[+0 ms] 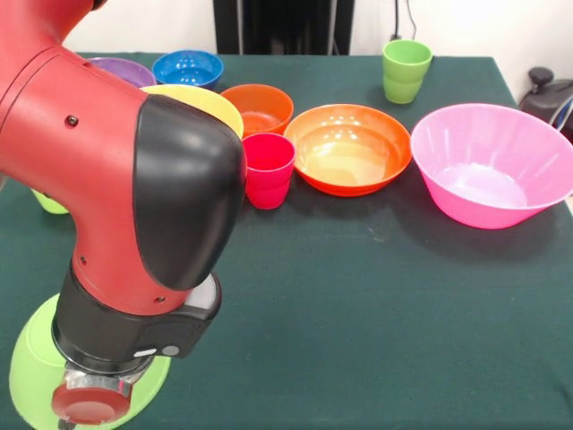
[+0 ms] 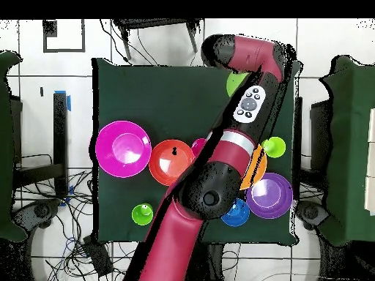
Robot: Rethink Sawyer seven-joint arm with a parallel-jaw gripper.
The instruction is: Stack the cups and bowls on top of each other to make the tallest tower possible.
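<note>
The lime green bowl point(image 1: 25, 376) lies rim-down at the table's near left corner, right under my arm's last links point(image 1: 134, 269); it also shows in the overhead view point(image 2: 236, 82). My gripper is hidden by the arm in the overhead view. The large pink bowl point(image 1: 492, 166) and the medium orange bowl point(image 1: 349, 148) stand upright side by side, both empty. The red-pink cup point(image 1: 267, 170) stands left of the orange bowl. One light green cup point(image 1: 406, 70) stands at the far side, another point(image 1: 47, 204) behind my arm.
The small dark orange bowl point(image 1: 258, 107), yellow-orange bowl point(image 1: 201, 100), blue bowl point(image 1: 188, 67) and purple bowl point(image 1: 121, 70) cluster at the far left. My arm point(image 2: 220, 168) reaches over them across the green-cloth table point(image 1: 376, 340).
</note>
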